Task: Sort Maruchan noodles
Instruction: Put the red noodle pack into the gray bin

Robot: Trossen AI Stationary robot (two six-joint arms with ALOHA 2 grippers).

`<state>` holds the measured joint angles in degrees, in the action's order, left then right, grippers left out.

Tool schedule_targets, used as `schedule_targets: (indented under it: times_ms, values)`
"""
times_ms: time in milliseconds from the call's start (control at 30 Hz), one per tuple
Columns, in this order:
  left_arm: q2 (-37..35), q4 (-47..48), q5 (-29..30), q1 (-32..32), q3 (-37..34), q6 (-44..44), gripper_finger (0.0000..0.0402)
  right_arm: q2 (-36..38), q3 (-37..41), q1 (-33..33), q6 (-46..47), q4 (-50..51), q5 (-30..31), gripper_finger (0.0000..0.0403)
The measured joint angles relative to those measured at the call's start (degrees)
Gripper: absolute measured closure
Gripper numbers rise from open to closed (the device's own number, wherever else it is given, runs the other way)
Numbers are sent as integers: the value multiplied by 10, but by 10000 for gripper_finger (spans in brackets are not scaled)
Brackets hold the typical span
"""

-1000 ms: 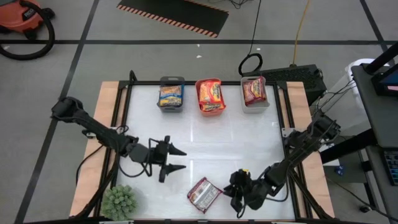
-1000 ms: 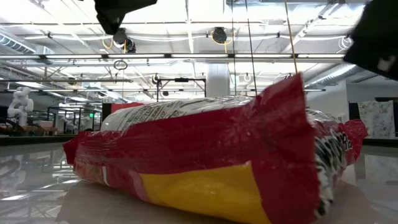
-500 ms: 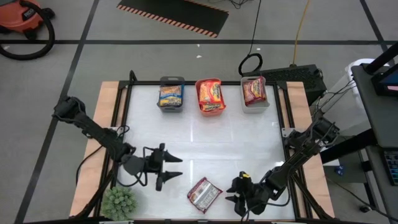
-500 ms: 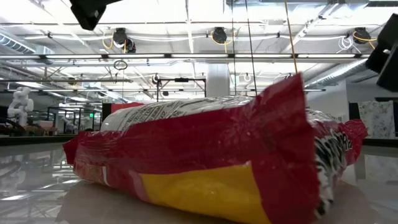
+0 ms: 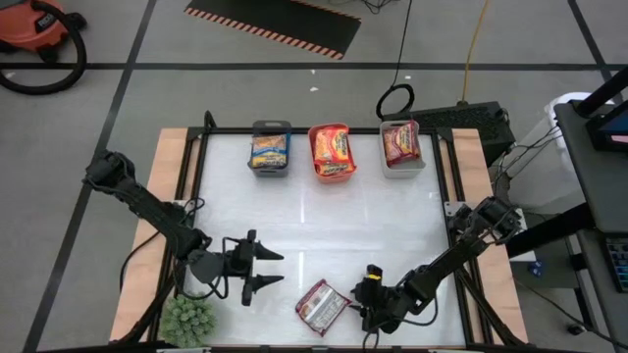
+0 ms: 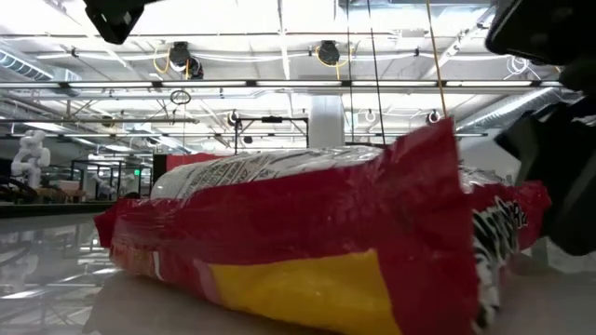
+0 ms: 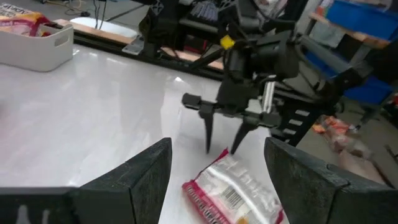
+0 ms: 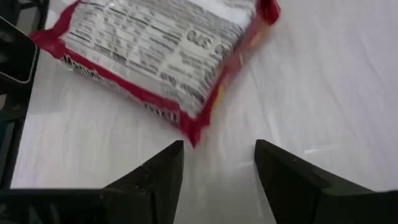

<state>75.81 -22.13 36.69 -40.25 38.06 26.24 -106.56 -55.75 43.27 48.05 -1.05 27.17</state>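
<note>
A white glossy desk [image 5: 324, 221] with wooden side edges carries three bins in a row along its far edge: grey [image 5: 270, 150], orange [image 5: 332, 151], white [image 5: 401, 147]. One red noodle packet [image 5: 322, 305] lies near the front edge, a small green plant [image 5: 187, 319] at the front left corner.

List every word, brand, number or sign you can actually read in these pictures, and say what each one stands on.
Nothing reads cleanly enough to quote.
Red packet on the table: back panel of small print, too blurred to read.
Same packet, left wrist view: a barcode, digits unreadable.
Packets in the three bins: printing too small.
</note>
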Motion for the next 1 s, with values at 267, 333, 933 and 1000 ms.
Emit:
schedule_targets:
  times_ms: [267, 333, 933, 1000]
  values:
    - [0, 72, 22, 0, 0, 33, 142, -10, 0, -24, -112, -60, -4, 217]
    - [0, 79, 23, 0, 0, 35, 142, -10, 0, -28, -131, -70, -4, 224]
    - [0, 90, 23, 20, 0, -23, 142, 2, 0, -99, -179, -73, -63, 394]
    - [0, 90, 23, 27, 0, -34, 142, 14, 0, -106, -193, -73, -49, 398]
